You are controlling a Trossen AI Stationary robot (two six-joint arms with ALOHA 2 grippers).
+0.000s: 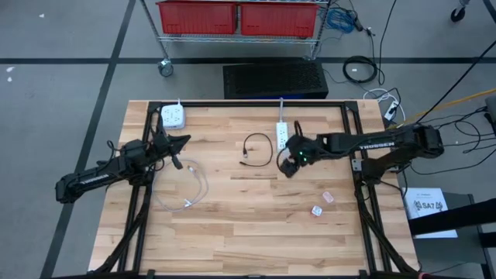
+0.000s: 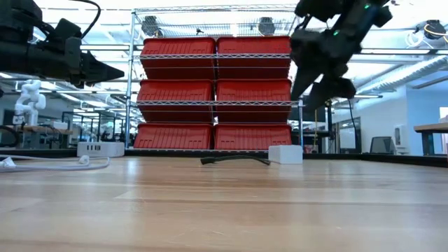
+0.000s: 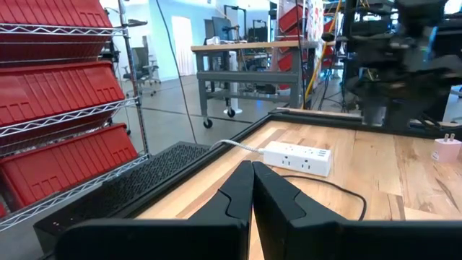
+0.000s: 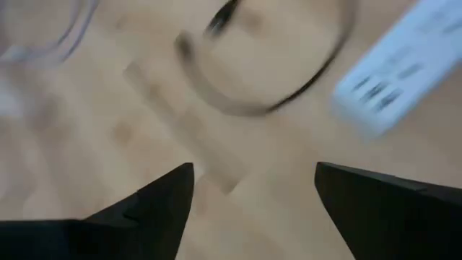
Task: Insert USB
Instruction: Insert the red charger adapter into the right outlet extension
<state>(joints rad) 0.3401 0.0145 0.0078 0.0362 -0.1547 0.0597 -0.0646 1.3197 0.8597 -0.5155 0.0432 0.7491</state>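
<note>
A black USB cable [image 1: 258,149] lies in a loop on the wooden table, also seen in the right wrist view [image 4: 267,101] and low on the table [image 2: 234,159]. Just to its right lies a white power strip [image 1: 283,133] [image 4: 404,72] [image 3: 297,157]. My right gripper [image 1: 288,164] [image 4: 253,170] is open and hangs above the table beside the strip's near end, right of the loop, touching nothing. My left gripper [image 1: 186,140] [image 3: 253,170] is shut, raised over the table's left side and pointing right. It holds nothing.
A white multi-port charger [image 1: 172,116] sits at the far left corner, and a white cable [image 1: 190,186] curls on the table near the left arm. Two small pale adapters [image 1: 322,204] lie toward the near right. Red bins on a wire rack [image 2: 213,91] stand beyond the far edge.
</note>
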